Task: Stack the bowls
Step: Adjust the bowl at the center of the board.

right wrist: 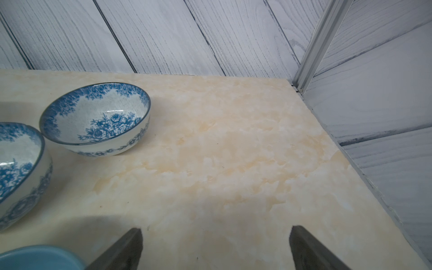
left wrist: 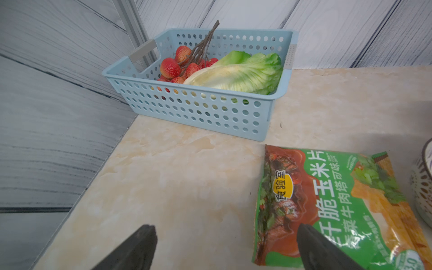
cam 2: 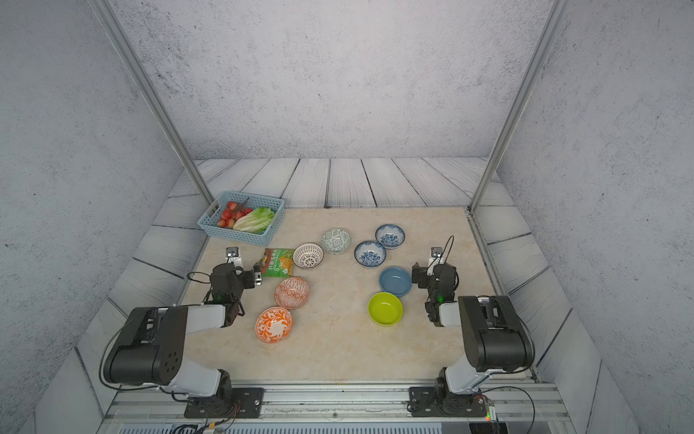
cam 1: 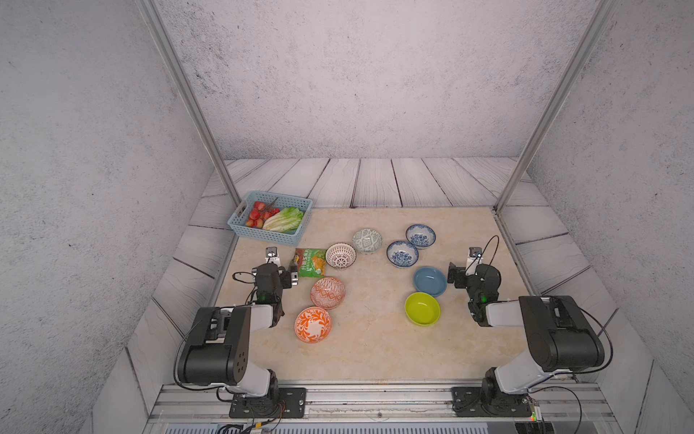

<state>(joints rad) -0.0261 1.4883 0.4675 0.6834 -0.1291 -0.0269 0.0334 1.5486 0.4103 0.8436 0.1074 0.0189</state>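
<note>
Eight bowls stand apart on the marble table [cam 1: 375,345], none stacked. On the left are an orange leaf bowl [cam 1: 313,324], an orange geometric bowl [cam 1: 327,292], a white lattice bowl [cam 1: 340,256] and a grey-green bowl [cam 1: 367,240]. On the right are two blue floral bowls [cam 1: 402,254] [cam 1: 420,236], a plain blue bowl [cam 1: 430,281] and a lime bowl [cam 1: 422,308]. My left gripper [cam 1: 282,263] [left wrist: 226,228] is open and empty, left of the orange geometric bowl. My right gripper [cam 1: 463,265] [right wrist: 216,229] is open and empty, just right of the plain blue bowl [right wrist: 39,257].
A light-blue perforated basket [cam 1: 263,236] with lychees and lettuce sits at the back left corner. A green snack bag [cam 1: 310,262] lies flat beside the lattice bowl, under one left fingertip [left wrist: 306,236]. Metal frame posts and grey walls close in both sides.
</note>
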